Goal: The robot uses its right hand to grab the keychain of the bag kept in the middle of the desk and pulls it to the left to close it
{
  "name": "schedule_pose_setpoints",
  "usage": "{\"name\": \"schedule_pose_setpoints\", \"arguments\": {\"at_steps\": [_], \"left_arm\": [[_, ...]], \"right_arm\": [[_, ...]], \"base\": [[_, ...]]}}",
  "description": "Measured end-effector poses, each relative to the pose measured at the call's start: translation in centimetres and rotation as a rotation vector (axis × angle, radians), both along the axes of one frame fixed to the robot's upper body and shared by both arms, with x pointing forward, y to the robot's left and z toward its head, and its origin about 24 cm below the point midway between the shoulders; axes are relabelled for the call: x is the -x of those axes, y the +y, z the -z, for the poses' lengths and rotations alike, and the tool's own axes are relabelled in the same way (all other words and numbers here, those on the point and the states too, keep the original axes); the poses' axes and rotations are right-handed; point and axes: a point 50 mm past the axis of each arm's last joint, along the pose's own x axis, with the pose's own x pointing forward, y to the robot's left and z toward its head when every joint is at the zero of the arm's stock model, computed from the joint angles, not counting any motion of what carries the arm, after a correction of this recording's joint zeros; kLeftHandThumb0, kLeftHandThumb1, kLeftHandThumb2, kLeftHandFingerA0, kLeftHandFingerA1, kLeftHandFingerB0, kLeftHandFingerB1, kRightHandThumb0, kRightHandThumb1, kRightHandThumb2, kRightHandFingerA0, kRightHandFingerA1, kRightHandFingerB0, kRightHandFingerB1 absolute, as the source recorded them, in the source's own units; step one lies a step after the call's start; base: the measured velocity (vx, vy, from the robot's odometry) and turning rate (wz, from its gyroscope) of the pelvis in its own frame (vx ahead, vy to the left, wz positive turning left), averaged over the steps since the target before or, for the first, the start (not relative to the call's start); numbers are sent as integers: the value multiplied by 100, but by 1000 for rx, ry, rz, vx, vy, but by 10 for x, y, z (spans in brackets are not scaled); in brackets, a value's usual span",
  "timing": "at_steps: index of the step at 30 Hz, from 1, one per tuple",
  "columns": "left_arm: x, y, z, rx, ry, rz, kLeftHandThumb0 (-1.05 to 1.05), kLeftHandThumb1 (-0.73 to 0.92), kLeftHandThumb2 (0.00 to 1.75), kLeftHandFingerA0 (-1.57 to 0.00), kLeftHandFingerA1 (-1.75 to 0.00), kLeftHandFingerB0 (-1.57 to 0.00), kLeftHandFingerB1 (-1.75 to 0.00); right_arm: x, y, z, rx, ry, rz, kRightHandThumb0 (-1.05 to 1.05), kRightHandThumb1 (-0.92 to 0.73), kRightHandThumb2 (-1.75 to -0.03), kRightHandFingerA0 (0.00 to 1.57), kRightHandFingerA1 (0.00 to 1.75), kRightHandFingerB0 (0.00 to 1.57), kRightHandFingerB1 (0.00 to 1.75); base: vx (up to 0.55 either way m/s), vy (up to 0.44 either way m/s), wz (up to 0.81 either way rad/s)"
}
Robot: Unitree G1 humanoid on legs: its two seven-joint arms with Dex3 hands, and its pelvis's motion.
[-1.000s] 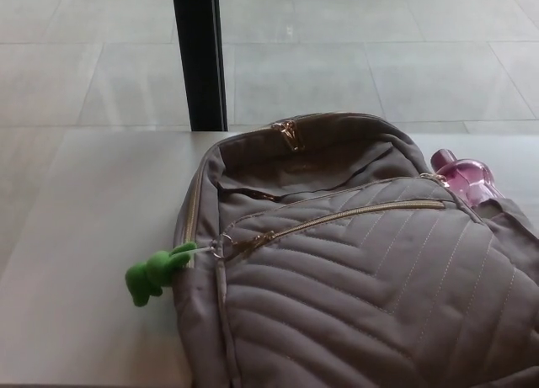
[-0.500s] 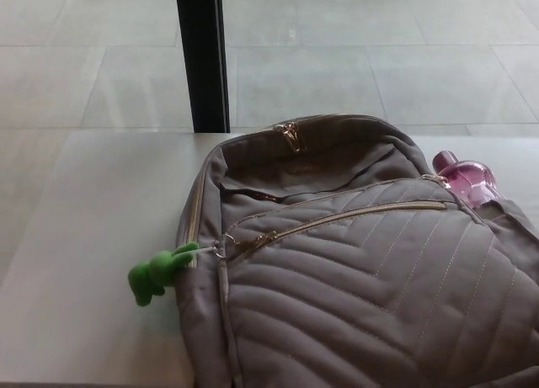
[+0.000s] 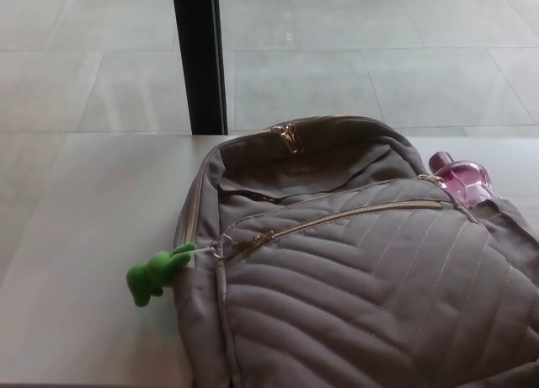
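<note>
The grey quilted backpack [image 3: 362, 279] lies on the pale desk [image 3: 84, 236], its right and lower edges cut off by the frame. Its side pocket holds a pink bottle [image 3: 461, 176] — only the top shows. The green figure keychain [image 3: 156, 272] hangs at the left end of the front zip [image 3: 337, 217], resting on the desk. Neither the left hand nor the right hand is in view — their fingers cannot be told.

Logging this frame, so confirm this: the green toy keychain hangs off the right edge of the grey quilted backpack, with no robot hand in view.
Wrong side. The head view shows the green toy keychain hanging off the left edge of the grey quilted backpack, with no robot hand in view.
</note>
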Motion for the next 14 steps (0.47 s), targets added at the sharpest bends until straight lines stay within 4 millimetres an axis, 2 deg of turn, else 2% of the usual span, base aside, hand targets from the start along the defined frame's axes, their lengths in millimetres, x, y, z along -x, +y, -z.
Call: {"name": "schedule_pose_setpoints", "arguments": {"at_steps": [1, 2, 3, 4, 5, 6, 8, 9, 10, 11, 14], "left_arm": [[0, 2, -1, -5, 0, -1, -101, 56, 118, -63, -109, -30, -84], [0, 4, -3, -11, 0, -1, -97, 55, 117, -66, -111, -25, -80], [0, 6, -5, -18, 0, 0, -97, 55, 117, -66, -111, -25, -80], [0, 8, -6, -23, 1, 1, -103, 72, 78, -49, -129, -12, -103], [0, 8, -6, -26, 1, 2, -100, 55, 119, -63, -110, -18, -79], [0, 8, -6, -27, 1, 2, -104, 71, 77, -47, -130, -8, -105], [-1, 9, -7, -29, -3, 2, -103, 70, 77, -48, -131, -10, -105], [-1, 9, -7, -29, -5, 2, -103, 71, 76, -49, -122, -17, -96], [-1, 9, -7, -30, -6, 2, -103, 71, 76, -49, -122, -17, -96], [-2, 9, -8, -30, -7, 2, -100, 53, 117, -65, -114, -30, -86], [-2, 9, -8, -31, -8, 1, -101, 54, 117, -65, -112, -29, -84]], "right_arm": [[5, 3, 4, -5, 9, 11, -56, -70, -61, 50, 90, 19, 61], [9, 6, 8, -5, 22, 11, -62, -52, -94, 60, 86, 30, 63], [13, 9, 11, -2, 40, -3, -62, -52, -94, 60, 86, 30, 63], [15, 11, 13, 2, 56, -20, -62, -51, -93, 60, 85, 27, 62], [16, 14, 15, 8, 77, -48, -57, -67, -60, 52, 89, 27, 60], [16, 15, 16, 13, 91, -73, -54, -66, -60, 54, 88, 28, 59], [14, 18, 17, 21, 112, -118, -55, -66, -60, 58, 89, 29, 61], [13, 19, 18, 24, 121, -136, -55, -65, -60, 57, 89, 30, 61], [12, 20, 19, 27, 131, -154, -55, -65, -60, 57, 89, 30, 61], [11, 21, 19, 33, 137, -175, -50, -67, -60, 56, 87, 37, 59], [9, 22, 19, 38, 142, -197, -52, -68, -60, 59, 87, 37, 60]], "base": [[0, 0, 0], [0, 0, 0], [0, 0, 0], [0, 0, 0], [0, 0, 0], [0, 0, 0], [0, 0, 0], [0, 0, 0], [0, 0, 0], [0, 0, 0], [0, 0, 0]]}}
